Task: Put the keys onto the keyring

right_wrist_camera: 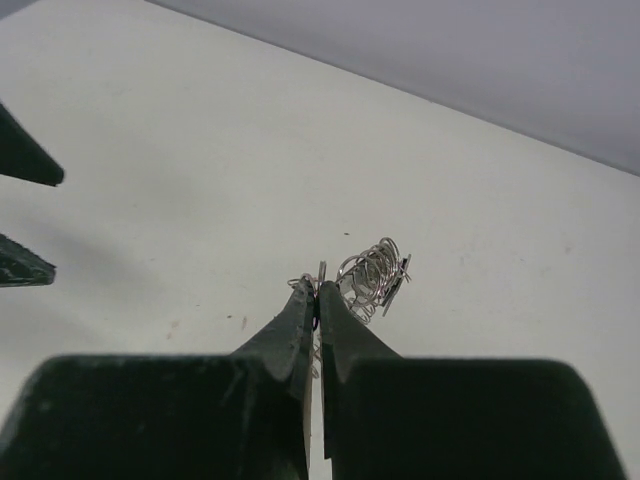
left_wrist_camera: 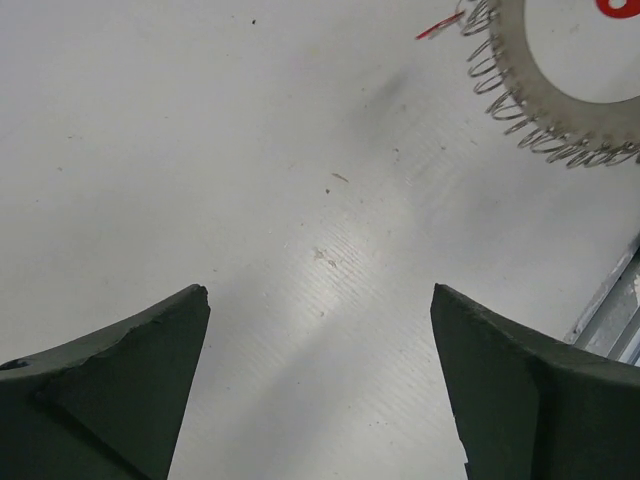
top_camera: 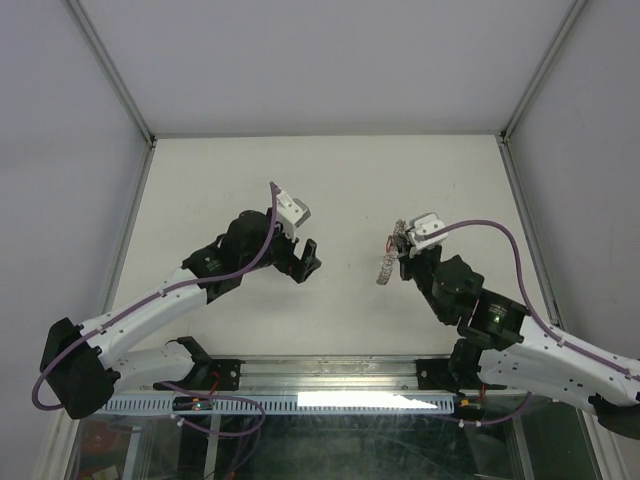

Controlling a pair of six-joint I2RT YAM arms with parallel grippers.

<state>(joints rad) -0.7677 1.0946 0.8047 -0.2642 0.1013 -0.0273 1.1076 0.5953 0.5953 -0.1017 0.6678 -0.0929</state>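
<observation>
**Top view.** The left gripper (top_camera: pixel 309 258) sits near the middle of the surface (top_camera: pixel 330 180). Its jaws are apart with nothing between them. The right gripper (top_camera: pixel 402 250) is at its 3 o'clock, well apart from it, and is clamped on the keyring (top_camera: pixel 384 268). The keyring is seen edge-on and trails off toward 7 o'clock from the right gripper's tips. A red tag (top_camera: pixel 390 243) shows at the ring's upper end, but no key on it can be made out. Whether the ring touches the surface cannot be told.

**Left wrist.** The fingers (left_wrist_camera: pixel 120 390) stand wide apart over bare surface. The keyring (left_wrist_camera: pixel 560 95) is at 1 o'clock, cut by the frame edge, with its coiled wire loops fanned outward. The red tag (left_wrist_camera: pixel 615 5) lies inside the ring at the top edge and is mostly cropped.

**Right wrist.** The right gripper (right_wrist_camera: pixel 318 292) has its jaws together, pinching the ring's thin wire. A tangle of wire loops on the keyring (right_wrist_camera: pixel 375 272) is at 1 o'clock, just past the tips. The left gripper's fingertips (right_wrist_camera: pixel 22 165) show at the 9 o'clock edge.
</observation>
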